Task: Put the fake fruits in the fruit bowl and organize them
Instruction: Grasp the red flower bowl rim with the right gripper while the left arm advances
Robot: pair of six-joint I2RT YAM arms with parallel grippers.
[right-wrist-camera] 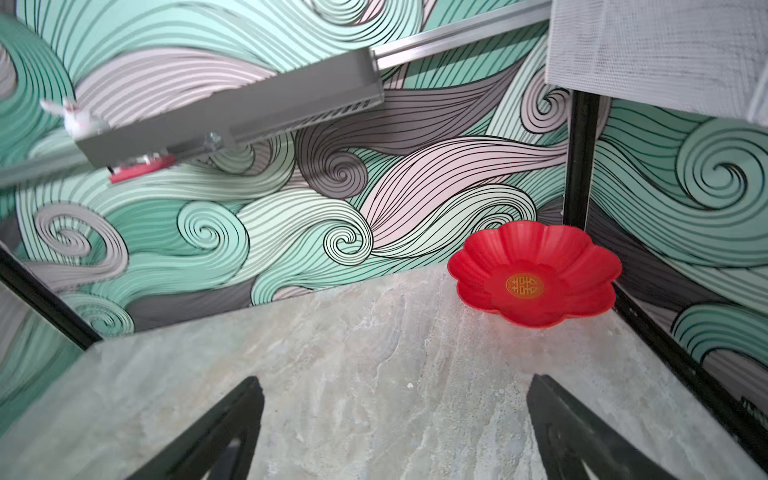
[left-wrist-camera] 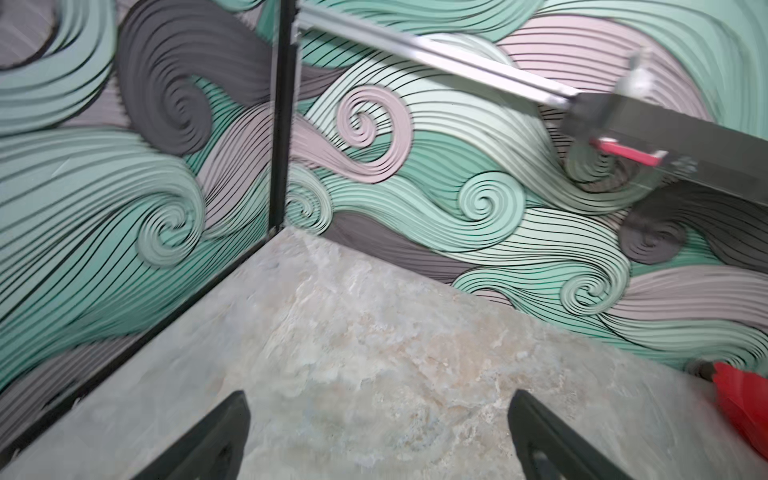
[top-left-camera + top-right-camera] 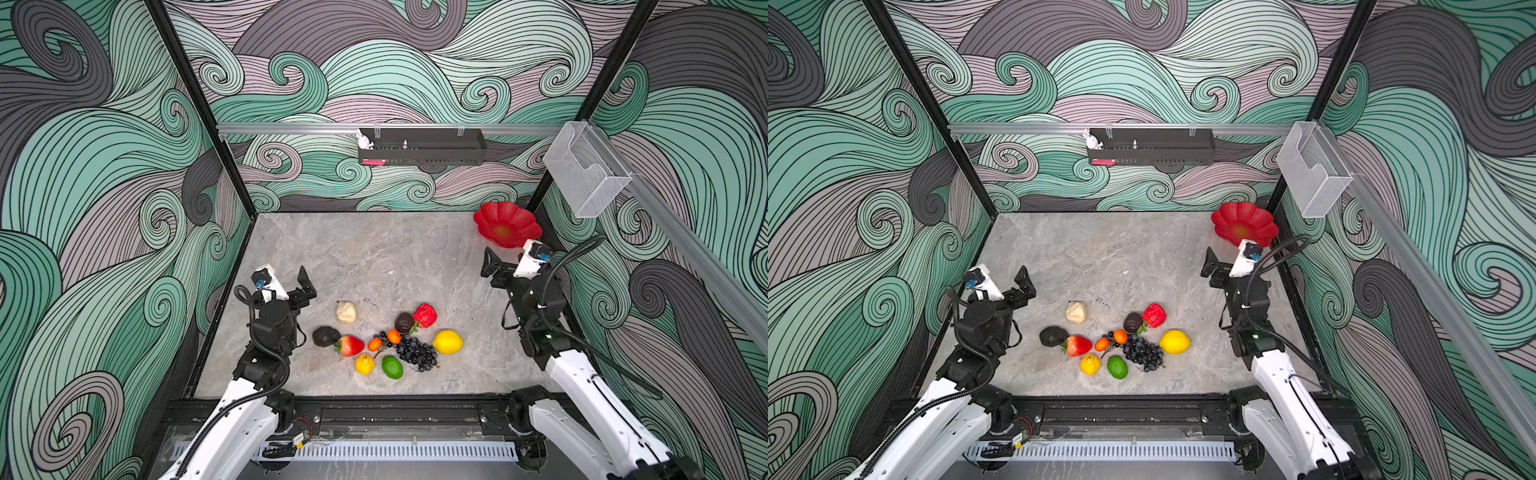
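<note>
Left hand [image 2: 379,399], right hand [image 1: 395,380]: wide open, empty

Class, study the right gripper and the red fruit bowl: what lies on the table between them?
Nothing: in the right wrist view, only bare marble table separates the open right gripper from the empty fruit bowl.

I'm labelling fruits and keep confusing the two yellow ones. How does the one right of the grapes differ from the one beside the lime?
The lemon right of the grape bunch is clearly bigger than the small yellow fruit beside the lime. The lemon is plain bright yellow; the small yellow fruit shows an orange tinge. Both lie on the table, outside the fruit bowl.
</note>
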